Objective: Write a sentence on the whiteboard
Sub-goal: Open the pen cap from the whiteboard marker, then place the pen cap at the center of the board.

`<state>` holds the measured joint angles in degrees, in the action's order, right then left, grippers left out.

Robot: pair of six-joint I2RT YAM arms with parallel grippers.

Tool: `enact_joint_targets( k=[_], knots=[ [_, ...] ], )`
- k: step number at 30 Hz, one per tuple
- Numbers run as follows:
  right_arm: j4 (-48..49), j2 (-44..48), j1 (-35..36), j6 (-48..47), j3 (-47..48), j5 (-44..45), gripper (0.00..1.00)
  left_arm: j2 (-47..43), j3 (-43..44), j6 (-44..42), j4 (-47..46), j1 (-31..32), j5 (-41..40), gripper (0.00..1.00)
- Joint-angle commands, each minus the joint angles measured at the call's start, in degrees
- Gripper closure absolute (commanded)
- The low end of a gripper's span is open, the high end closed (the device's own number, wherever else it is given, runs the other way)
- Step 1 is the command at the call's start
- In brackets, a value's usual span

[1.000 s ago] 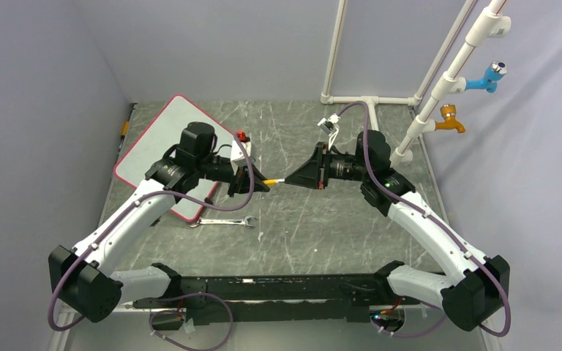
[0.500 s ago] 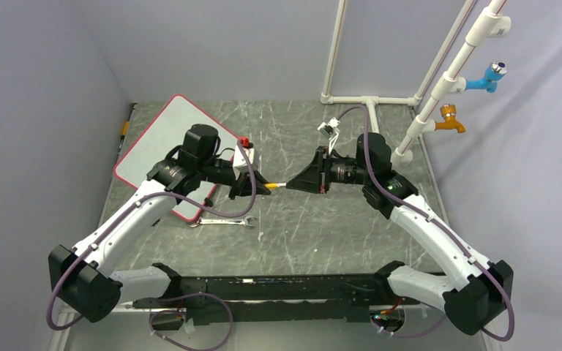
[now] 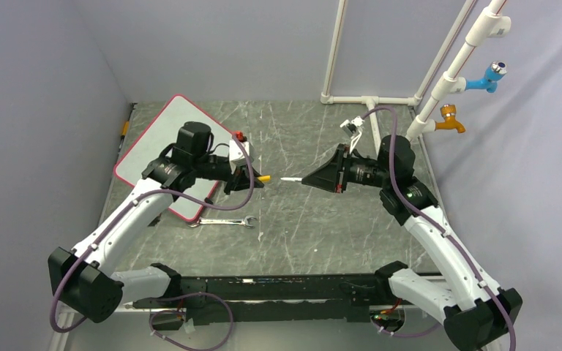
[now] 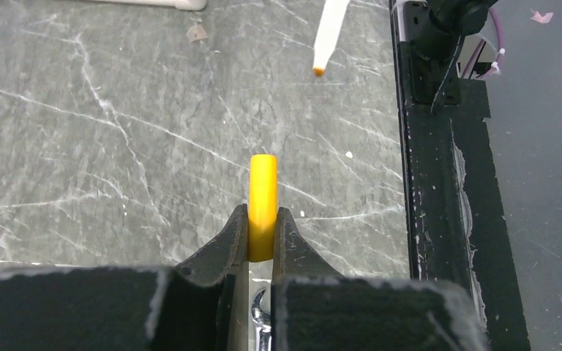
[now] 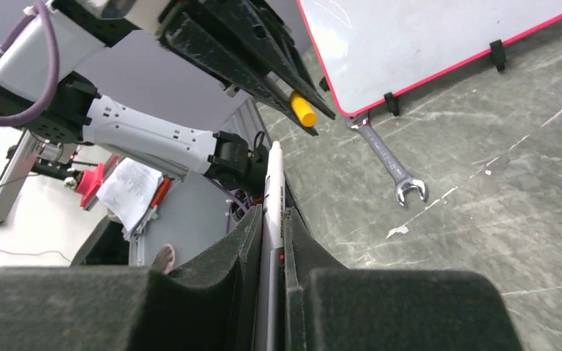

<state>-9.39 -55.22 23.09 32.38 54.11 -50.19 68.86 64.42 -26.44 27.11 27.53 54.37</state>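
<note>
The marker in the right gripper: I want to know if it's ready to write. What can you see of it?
The marker is a slim white plastic barrel with small dark print, tapering to a bare orange tip. It is uncapped: its yellow cap sits apart in the left gripper. The right gripper clamps its rear part; it hangs roughly level above the table, touching nothing else.

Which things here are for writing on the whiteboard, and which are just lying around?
For the job: whiteboard; uncapped marker, held by the right gripper; yellow cap, held by the left gripper.
Just lying about: wrench; white pipe frame; blue tap; orange tap.
</note>
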Motion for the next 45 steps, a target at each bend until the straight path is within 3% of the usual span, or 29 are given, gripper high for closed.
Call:
enact_joint_targets(
  k=[1, 6, 11, 15, 24, 33, 45],
  knots=[
    [0.37, 1.83, -1.13, 0.12, -0.12, -2.75, 1.0, -0.32, -0.75, 1.03, -0.2, -0.44, -0.69, 1.0],
    [-6.0, 1.84, -1.78, -3.55, 2.29, 2.97, 1.0, 1.22, -2.17, 3.71, -2.12, -0.45, -4.92, 1.0],
    [-13.69, 1.6, -1.84, -6.61, 4.07, 15.11, 1.0, 2.72, -5.47, 9.4, -4.85, 1.72, -18.26, 1.0],
    [-16.0, 2.35, -1.79, -7.59, 3.63, 23.5, 1.0, 4.41, -8.98, 14.24, -6.36, 3.99, -23.95, 1.0],
    [-15.05, 1.81, -1.83, -8.36, 2.28, 22.97, 1.0, 6.51, -20.15, 24.18, -17.89, 12.07, -30.39, 1.0],
    [-15.47, 2.69, -1.81, -7.6, 1.85, 26.63, 1.0, 10.48, -24.88, 30.0, -21.44, 14.85, -35.03, 1.0],
    [-16.5, 2.43, -1.83, -7.51, 1.68, 26.49, 1.0, 12.46, -28.03, 33.11, -22.59, 15.09, -41.0, 0.82]
  ],
)
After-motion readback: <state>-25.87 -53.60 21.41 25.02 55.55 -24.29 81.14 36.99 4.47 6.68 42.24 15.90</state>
